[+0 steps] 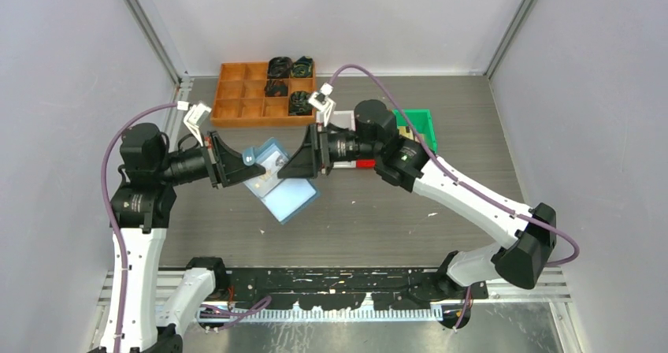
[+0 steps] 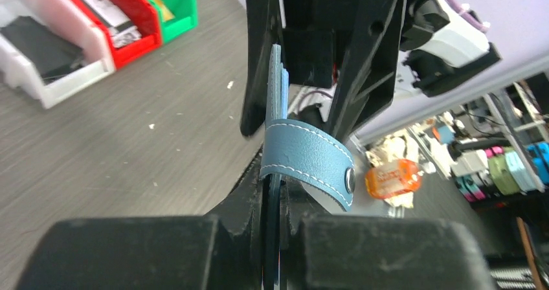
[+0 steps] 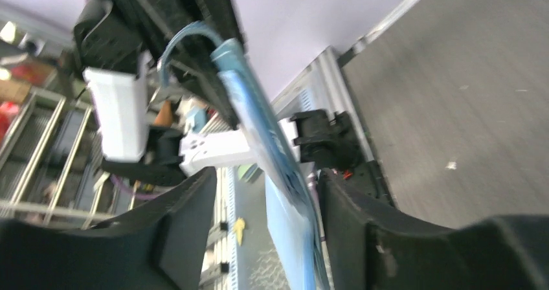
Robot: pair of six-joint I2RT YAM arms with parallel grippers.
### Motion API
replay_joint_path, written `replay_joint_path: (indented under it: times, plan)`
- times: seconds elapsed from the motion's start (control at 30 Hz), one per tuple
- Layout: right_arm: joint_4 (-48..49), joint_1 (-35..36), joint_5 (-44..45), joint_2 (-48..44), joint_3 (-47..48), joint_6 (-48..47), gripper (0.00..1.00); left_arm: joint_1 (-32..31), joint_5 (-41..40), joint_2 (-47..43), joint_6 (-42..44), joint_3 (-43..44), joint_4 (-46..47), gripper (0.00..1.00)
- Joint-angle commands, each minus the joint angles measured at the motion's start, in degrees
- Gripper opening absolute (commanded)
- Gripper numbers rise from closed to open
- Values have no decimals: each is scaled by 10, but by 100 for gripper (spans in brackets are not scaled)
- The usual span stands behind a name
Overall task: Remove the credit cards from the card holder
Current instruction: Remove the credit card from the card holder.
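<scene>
The left pincer (image 2: pixel 275 206) is shut on the holder (image 1: pixel 290 199) at its edge beside the tab (image 2: pixel 311 160). The holder is thus held steady above the desk (image 1: pixel 394 211), near the tray (image 1: pixel 236 93) on its front side. The right pincer (image 3: pixel 265 193) stands parted around the opposite edge, seemingly to reach the cards, which cannot be clearly seen.

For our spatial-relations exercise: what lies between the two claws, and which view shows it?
The light blue card holder: left claw shut on its tab end, right claw open around the opposite edge. Top view shows it.
</scene>
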Motion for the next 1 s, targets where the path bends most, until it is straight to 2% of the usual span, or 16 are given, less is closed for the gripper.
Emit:
replay_joint_path:
  times: [0.0, 0.17, 0.3, 0.47, 0.7, 0.97]
  plan:
    - [-38, -59, 55, -46, 20, -6, 69, 2, -80, 5, 32, 13, 0, 0]
    - [-38, -122, 110, -102, -10, 37, 69, 2, -180, 0, 37, 10, 3, 0]
    - [41, -124, 94, -120, -45, 105, 67, 2, -226, 1, 28, -2, 17, 0]
    - [168, -101, 79, -97, -94, 206, 63, 2, -234, 4, -19, -17, 48, 0]
    - [260, -37, 87, -19, -105, 261, 60, 2, -229, 3, -71, -29, 79, 0]
    - [320, -26, 86, 32, -123, 298, 57, 2, -215, 8, -111, -33, 109, 0]
